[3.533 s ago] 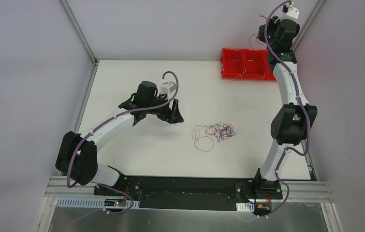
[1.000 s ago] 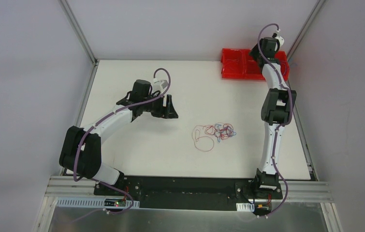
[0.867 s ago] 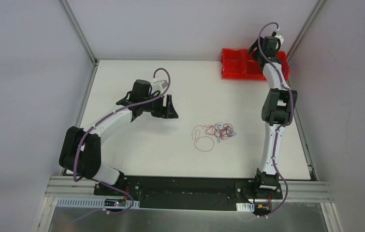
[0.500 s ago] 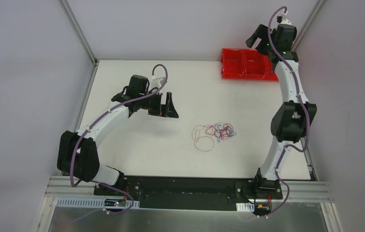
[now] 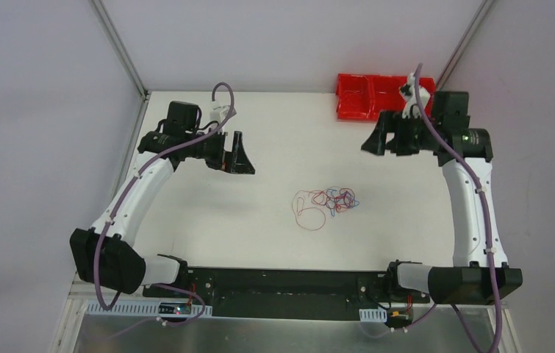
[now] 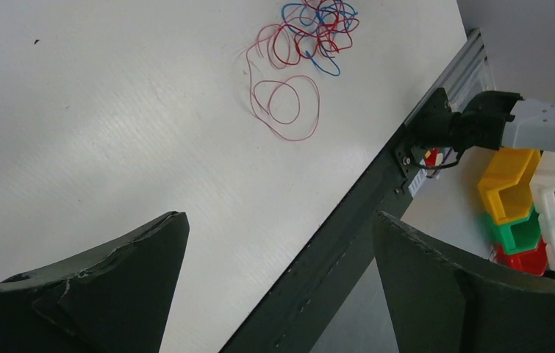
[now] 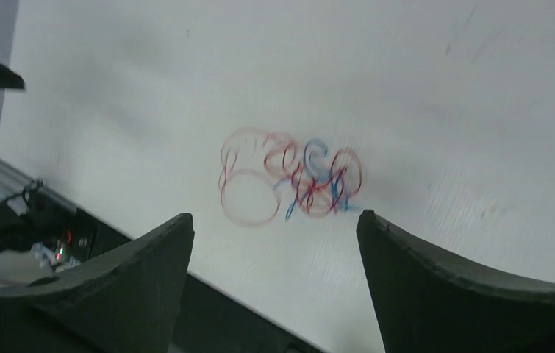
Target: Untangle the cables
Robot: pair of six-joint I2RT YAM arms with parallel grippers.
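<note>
From above I see the cables (image 5: 326, 202) lying in a small red-and-blue tangle on the white counter (image 5: 208, 213), between the arms and touched by neither. The left claw (image 5: 239, 154) hangs to their far left, the right claw (image 5: 376, 141) near the red bins (image 5: 370, 99). The left wrist camera shows jaws spread, released, with the tangle well ahead. The right wrist shows the same, the tangle blurred.

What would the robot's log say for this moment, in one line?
cables: tangled, lying on table | left pincer: open, empty | right pincer: open, empty | contact: none | step: one cable already put in red bins
</note>
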